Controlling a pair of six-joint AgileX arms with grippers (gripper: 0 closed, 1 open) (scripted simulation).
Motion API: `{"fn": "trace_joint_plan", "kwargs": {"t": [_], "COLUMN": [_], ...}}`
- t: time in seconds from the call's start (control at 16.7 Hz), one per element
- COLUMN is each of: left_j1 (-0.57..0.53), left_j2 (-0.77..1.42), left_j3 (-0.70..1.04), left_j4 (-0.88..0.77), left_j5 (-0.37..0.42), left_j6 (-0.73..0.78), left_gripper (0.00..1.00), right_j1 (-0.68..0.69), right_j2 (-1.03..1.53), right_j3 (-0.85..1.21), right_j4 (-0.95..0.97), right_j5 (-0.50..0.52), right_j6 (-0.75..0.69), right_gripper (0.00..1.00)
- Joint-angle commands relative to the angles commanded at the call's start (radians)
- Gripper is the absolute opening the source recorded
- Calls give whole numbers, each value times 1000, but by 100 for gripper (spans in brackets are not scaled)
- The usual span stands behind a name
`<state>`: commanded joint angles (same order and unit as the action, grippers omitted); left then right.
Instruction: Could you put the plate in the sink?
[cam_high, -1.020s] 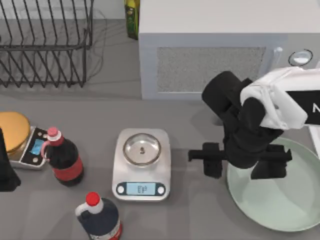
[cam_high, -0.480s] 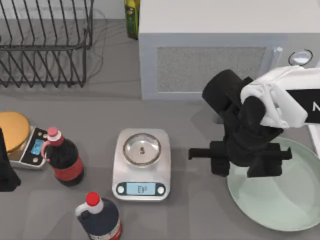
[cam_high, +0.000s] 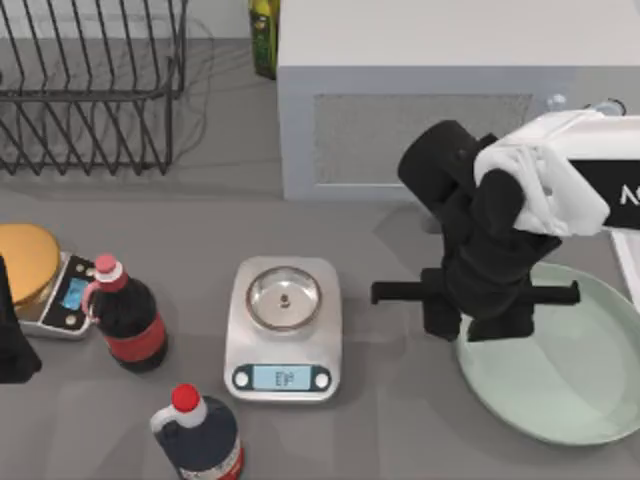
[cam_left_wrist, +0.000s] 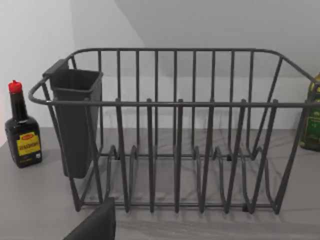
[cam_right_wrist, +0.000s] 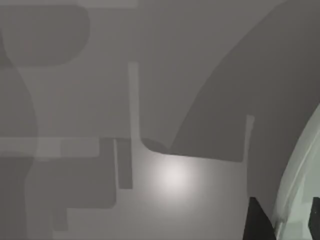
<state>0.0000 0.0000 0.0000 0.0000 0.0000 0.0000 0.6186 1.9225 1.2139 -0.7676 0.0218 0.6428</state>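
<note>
The plate (cam_high: 570, 385) is large, round and pale mint green, plain, with a shallow raised rim. It is held in the right gripper, just starting to lift off the grey counter (cam_high: 400, 420) at the front right, its left rim partly hidden under the right arm's dark wrist. In the right wrist view a curved sliver of its rim (cam_right_wrist: 300, 200) shows. The sink (cam_high: 629, 280) appears as a thin white strip at the right edge, just beside the plate
</note>
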Motion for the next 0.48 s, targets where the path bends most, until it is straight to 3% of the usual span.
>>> {"fn": "trace_joint_plan", "kwargs": {"t": [0.18,0.48], "left_j1": [0,0], "left_j2": [0,0], "left_j3": [0,0], "left_j4": [0,0], "left_j5": [0,0], "left_j6": [0,0], "left_gripper": [100,100], "right_j1": [3,0], "right_j2": [11,10], "right_j3": [163,582], "right_j4": [-163,-592], "right_j5": [0,0], "right_j6": [3,0], "right_gripper": [0,0]}}
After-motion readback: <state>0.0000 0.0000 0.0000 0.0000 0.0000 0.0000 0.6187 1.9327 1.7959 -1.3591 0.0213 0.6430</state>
